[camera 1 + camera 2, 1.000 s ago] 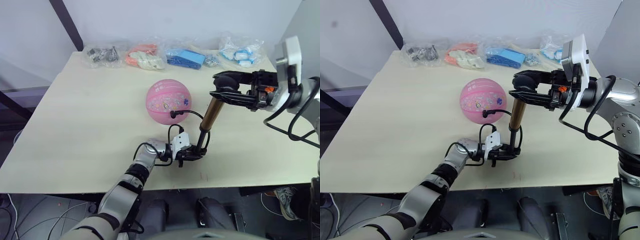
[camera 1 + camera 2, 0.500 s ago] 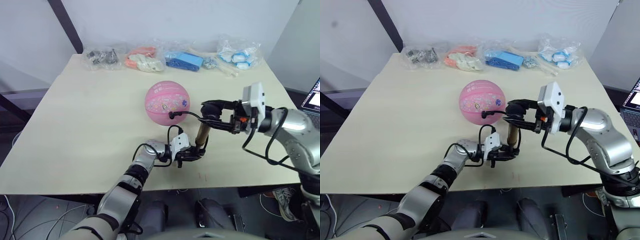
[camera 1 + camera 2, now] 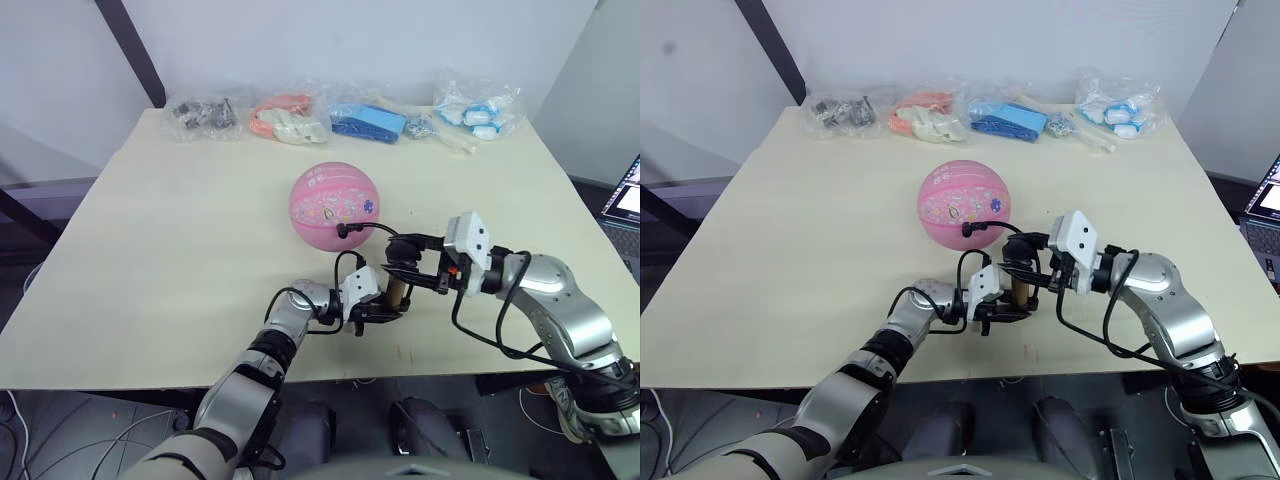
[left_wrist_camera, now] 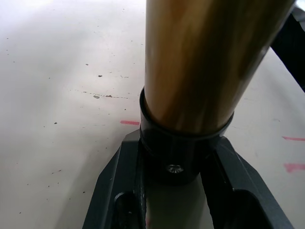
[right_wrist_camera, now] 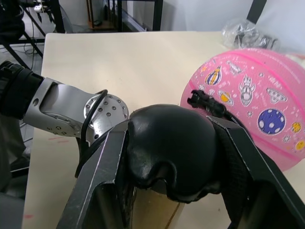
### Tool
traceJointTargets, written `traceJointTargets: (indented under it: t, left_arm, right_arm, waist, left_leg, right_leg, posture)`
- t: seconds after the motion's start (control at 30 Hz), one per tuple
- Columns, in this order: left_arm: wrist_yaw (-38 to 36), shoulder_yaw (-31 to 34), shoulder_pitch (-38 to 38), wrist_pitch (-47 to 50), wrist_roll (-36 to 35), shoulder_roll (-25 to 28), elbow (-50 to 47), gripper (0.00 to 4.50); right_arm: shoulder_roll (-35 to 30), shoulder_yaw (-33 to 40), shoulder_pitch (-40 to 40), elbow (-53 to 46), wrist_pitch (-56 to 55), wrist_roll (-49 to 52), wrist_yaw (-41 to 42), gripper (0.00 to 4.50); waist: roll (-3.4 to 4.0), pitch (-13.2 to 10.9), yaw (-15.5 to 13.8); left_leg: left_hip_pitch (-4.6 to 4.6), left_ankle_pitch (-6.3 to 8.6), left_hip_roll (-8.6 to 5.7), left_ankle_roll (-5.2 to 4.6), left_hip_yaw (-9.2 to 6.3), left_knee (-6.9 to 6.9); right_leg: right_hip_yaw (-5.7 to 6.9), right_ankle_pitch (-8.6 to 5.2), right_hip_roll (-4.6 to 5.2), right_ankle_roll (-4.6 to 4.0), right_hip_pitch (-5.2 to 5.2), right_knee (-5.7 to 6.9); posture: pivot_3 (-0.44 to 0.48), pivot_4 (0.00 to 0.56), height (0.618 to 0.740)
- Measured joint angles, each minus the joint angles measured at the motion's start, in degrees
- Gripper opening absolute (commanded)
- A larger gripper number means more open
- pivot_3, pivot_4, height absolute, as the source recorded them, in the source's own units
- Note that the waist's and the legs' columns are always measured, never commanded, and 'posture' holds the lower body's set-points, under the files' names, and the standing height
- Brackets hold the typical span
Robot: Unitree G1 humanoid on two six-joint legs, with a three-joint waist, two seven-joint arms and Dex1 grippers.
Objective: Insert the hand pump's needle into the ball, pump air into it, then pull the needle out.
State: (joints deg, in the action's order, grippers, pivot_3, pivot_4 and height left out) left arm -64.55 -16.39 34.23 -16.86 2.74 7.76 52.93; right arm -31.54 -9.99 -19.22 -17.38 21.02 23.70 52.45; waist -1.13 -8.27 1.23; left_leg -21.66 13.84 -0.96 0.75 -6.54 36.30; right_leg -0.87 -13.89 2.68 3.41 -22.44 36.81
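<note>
On the cream table we see the hand pump standing upright near the front edge, handle up. Our left gripper clamps its base; our right gripper grasps its handle. Its hose reaches the ball behind.

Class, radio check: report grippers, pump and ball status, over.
Left gripper shut on hand pump base. Right gripper shut on T-handle, pushed low. Needle seated in ball. Nothing blocking.
</note>
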Motion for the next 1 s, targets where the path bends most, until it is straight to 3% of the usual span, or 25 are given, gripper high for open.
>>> traceJointTargets:
  t: [0.63, 1.0]
  left_arm:
    - [-0.5, 0.0, 0.4, 0.0, -0.7, -0.3, -0.1, 1.07]
    - [-0.5, 0.0, 0.4, 0.0, -0.6, -0.3, 0.0, 1.07]
  right_arm:
    - [-9.5, 13.5, -18.0, -4.1, 18.4, 19.3, 3.2, 1.94]
    - [-10.0, 14.4, -18.1, -4.8, 18.1, 20.3, 2.3, 1.94]
  waist:
    - [0.21, -0.4, -0.3]
    - [0.20, -0.4, -0.3]
  left_leg:
    - [-0.21, 0.00, -0.11, 0.00, -0.01, 0.00]
    - [-0.19, 0.00, -0.11, 0.00, 0.00, 0.00]
  right_leg:
    - [-0.02, 0.00, 0.09, -0.01, -0.18, -0.02]
    - [-0.04, 0.01, 0.09, -0.01, -0.17, -0.01]
  posture:
    - [0.000, 0.150, 0.740]
    - [0.000, 0.150, 0.740]
